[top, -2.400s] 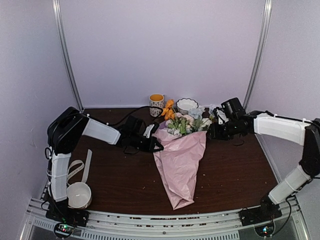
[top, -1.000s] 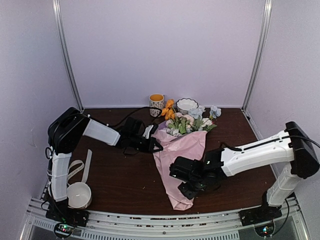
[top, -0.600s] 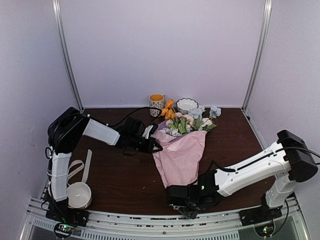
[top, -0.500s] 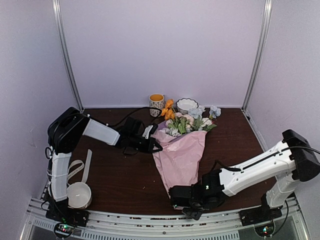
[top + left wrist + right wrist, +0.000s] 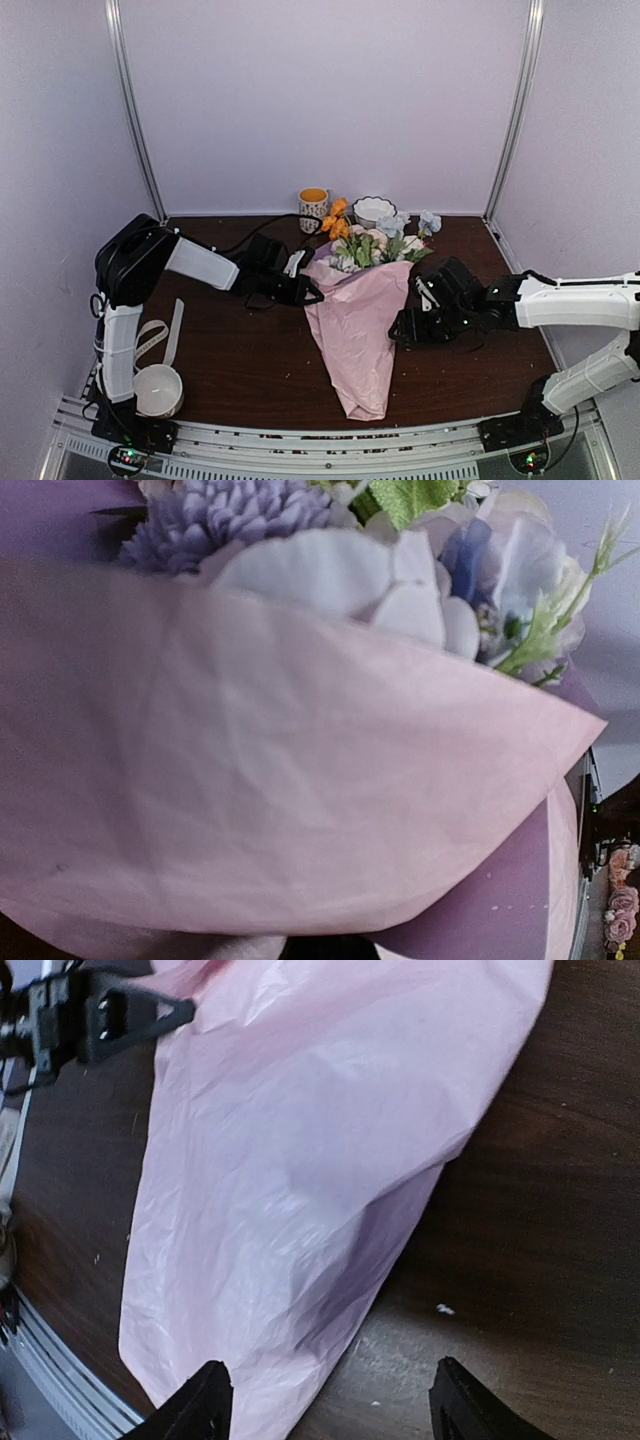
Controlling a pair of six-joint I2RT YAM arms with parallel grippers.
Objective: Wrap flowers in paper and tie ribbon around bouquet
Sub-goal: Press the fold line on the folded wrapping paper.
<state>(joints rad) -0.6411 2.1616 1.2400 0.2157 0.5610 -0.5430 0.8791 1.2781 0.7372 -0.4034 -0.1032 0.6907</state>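
The bouquet [image 5: 358, 300] lies flat in the middle of the table [image 5: 230, 350]. Its flowers [image 5: 368, 243] point toward the back wall and its narrow end toward the near edge. The pink paper [image 5: 352, 345] is wrapped round the stems as a cone, with a lilac inner face showing at the top in the left wrist view, where white and pale blue blooms [image 5: 330, 570] peek over its edge.

The left pincer [image 5: 312, 294] is closed, its tip touching the upper left edge of the paper; whether it has paper pinched cannot be told. The right pincer [image 5: 335, 1408] hangs low just beside the cone's right edge with its fingers [image 5: 205, 1402] spread wide and nothing between them.

The ribbon [image 5: 160, 335] lies looped at the table's left side, in front of the left forearm and well apart from the bouquet. A white bowl [image 5: 158, 390] sits just in front of it. A mug [image 5: 313, 208] and a scalloped bowl [image 5: 373, 210] stand at the back.
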